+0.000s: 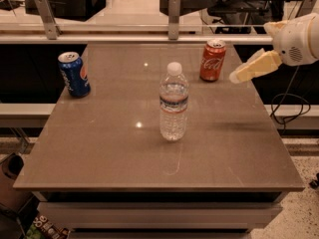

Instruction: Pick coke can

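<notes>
Items on the desk [149, 158], left to right, as seen from the near side:

1. Blue can [74, 74]. Upright, close to the left edge, towards the back. Not the item wanted, and well apart from the rest.

2. Bottle [173, 103]. Clear plastic, white cap, upright near the middle of the desk. It is the tallest item and likely the easiest to topple.

3. Coke can [213, 60]. Red, silver top, upright near the back, right of centre. It stands free with nothing touching it.

4. Gripper [238, 76]. It hangs in the air just right of the coke can, at about the height of the can's top, pointing left and down towards it but apart from it. Jaws: two pale fingers, spread wide open.

Hazards, as I judge them:
- If the jaws come in out of line, the tip would shove the coke can rather than straddle it, tipping it or sliding it towards the back edge.
- A low, slanted entry could catch the rim.
- An overshoot to the left and forward could clip the bottle.
</notes>
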Robot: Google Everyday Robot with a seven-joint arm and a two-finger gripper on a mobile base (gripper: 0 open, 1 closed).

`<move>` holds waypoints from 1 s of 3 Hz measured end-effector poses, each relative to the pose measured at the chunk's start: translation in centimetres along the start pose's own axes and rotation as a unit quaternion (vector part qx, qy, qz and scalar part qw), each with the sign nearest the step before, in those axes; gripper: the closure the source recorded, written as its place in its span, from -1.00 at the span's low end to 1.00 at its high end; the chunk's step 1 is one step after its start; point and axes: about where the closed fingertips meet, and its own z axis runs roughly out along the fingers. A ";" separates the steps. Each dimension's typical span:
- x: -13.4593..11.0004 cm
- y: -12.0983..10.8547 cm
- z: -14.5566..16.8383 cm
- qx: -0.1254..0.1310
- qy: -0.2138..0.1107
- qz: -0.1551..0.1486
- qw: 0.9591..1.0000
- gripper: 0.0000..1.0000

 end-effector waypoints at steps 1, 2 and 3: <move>0.3 -1.7 3.1 0.003 -0.054 0.031 0.998 -1.00; 0.4 -2.8 5.4 -0.003 -0.090 0.055 0.994 -1.00; 0.1 -3.7 8.1 -0.020 -0.111 0.082 0.990 -1.00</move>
